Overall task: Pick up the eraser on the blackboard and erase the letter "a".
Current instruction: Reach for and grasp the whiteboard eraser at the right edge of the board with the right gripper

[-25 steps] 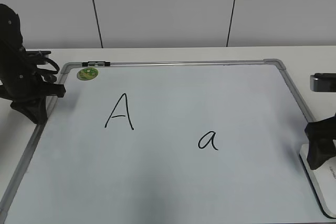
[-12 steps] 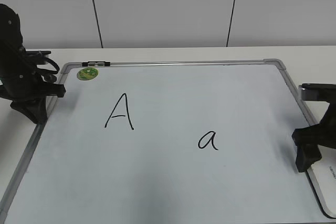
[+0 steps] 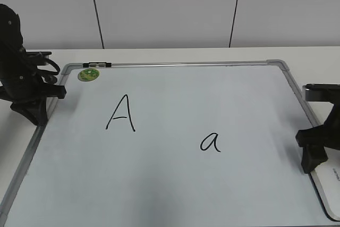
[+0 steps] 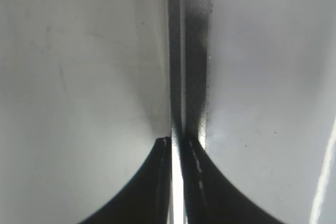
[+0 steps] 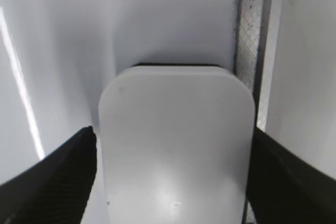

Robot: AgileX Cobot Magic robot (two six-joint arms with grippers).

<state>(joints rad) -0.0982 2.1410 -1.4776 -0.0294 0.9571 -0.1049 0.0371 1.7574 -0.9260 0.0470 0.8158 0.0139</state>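
eraser: the eraser [image 5: 176, 145] lies at the lower right of the exterior frame, on the blackboard [image 3: 175, 184] beside its right frame rail.
handling: likely light, stiff plastic with a smooth, perhaps slippery top; best taken across its two long sides.
right gripper: the right gripper [image 5: 173, 171] straddles the eraser, fingers spread on either side, not visibly pressing it.
left gripper: the left gripper [image 4: 176, 145] sits at the left rail, fingers nearly together, pinching the rail.
count: one eraser, one letter "a" [image 3: 211, 142], one capital "A" [image 3: 121, 113], one green magnet [image 3: 88, 74].
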